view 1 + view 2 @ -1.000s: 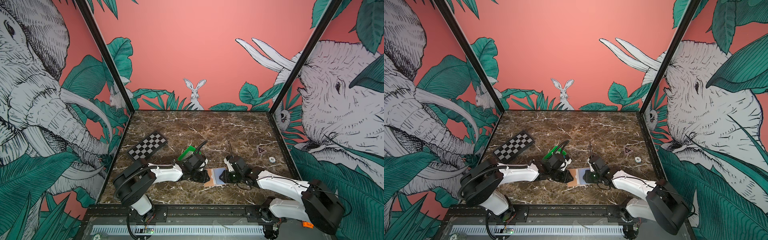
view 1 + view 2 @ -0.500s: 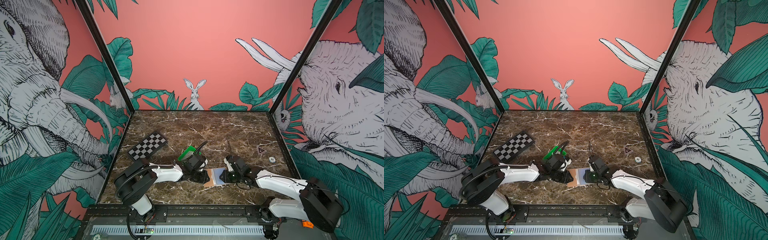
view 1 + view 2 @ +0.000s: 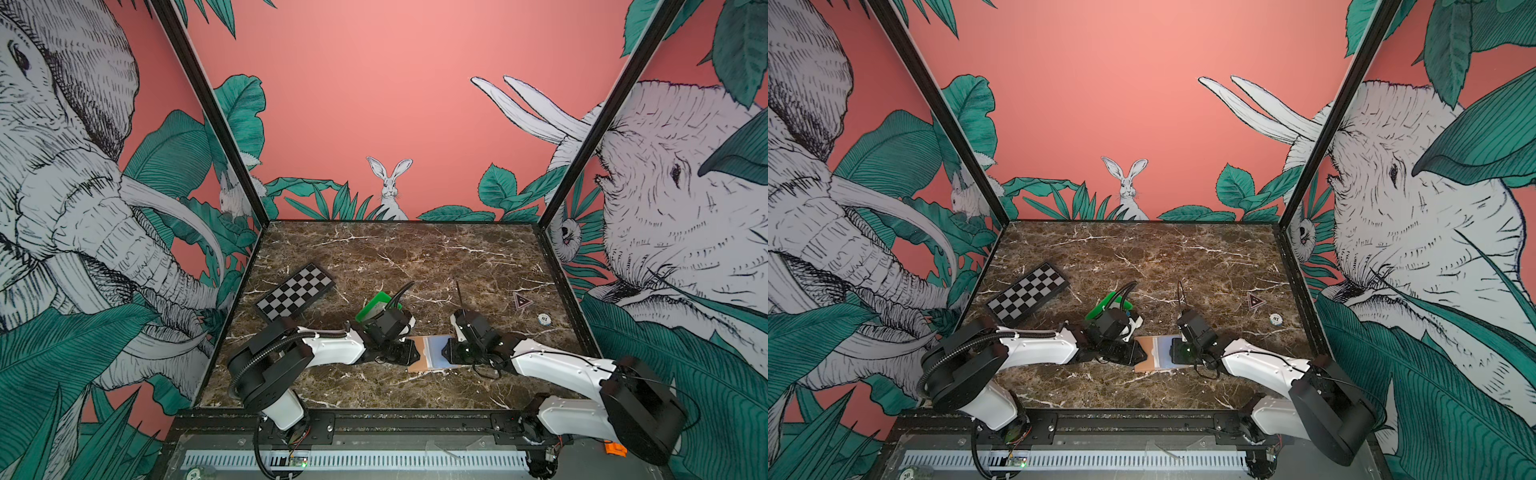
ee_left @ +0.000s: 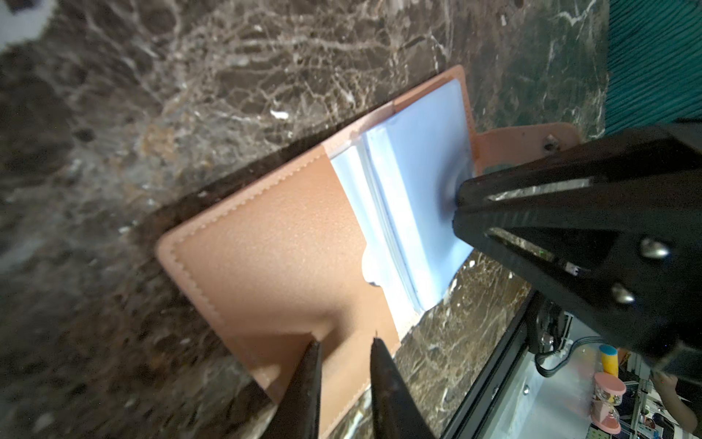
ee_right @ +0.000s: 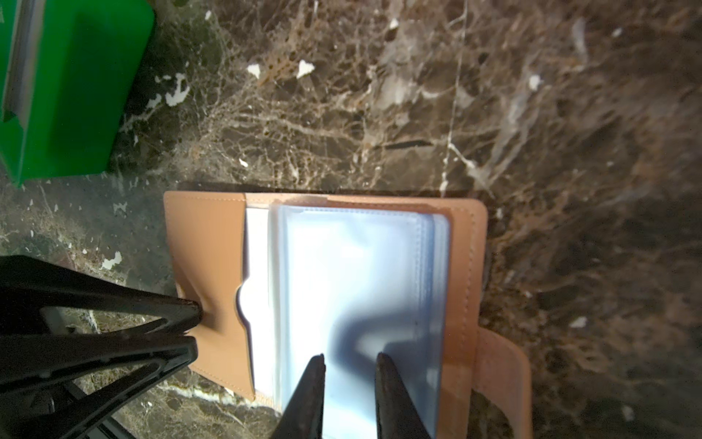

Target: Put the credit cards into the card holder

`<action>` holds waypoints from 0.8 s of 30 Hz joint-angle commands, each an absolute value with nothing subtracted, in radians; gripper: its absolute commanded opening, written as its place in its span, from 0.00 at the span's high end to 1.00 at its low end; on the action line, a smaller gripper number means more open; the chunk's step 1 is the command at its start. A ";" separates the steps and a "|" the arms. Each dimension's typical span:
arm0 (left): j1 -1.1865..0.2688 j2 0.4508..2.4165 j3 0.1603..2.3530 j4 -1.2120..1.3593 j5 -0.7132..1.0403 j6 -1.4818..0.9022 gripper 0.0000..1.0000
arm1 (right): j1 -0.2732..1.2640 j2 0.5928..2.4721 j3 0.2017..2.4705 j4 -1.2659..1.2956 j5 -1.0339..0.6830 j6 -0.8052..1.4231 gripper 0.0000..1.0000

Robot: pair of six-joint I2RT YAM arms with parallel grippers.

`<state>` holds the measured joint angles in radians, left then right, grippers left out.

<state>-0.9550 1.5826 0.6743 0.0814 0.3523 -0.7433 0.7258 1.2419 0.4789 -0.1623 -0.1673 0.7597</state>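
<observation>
- A brown marble table (image 3: 415, 257) holds everything; the card holder (image 3: 430, 353) lies open and flat near its front edge, midway between the two arms, with its fold running front to back.
- A green tray (image 3: 376, 306) sits just behind the left arm's wrist. What looks like a pale card stack lies in it, though the view is too partial to be sure these are the credit cards (image 5: 22, 57).
- The tray is on the left arm's side, so that arm is the nearer one for fetching a card; the holder lies just forward and to the right of the tray.
- The left tool (image 4: 343, 344) presses down on the tan cover flap (image 4: 273, 258) of the holder. Its jaws stand slightly parted with only flat leather beneath, grasping nothing.
- The right tool (image 5: 349, 361) presses on the pale blue clear sleeves (image 5: 361, 281), jaws likewise a little apart and empty.
- A white card edge (image 5: 258, 296) shows in the slot under the tan flap.
- The snap tab (image 4: 528, 142) sticks out from the sleeve side, towards the right arm.
</observation>
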 commanded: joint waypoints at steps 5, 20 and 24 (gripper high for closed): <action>-0.958 1.499 0.732 0.023 0.301 -0.709 0.75 | 0.729 1.181 0.552 -0.206 -0.118 0.720 0.75; -0.812 1.402 0.795 -0.099 0.266 -0.524 0.72 | 0.731 1.256 0.733 -0.131 -0.129 0.578 0.70; -0.780 1.381 0.791 -0.107 0.262 -0.506 0.72 | 0.730 1.305 0.770 -0.100 -0.160 0.547 0.67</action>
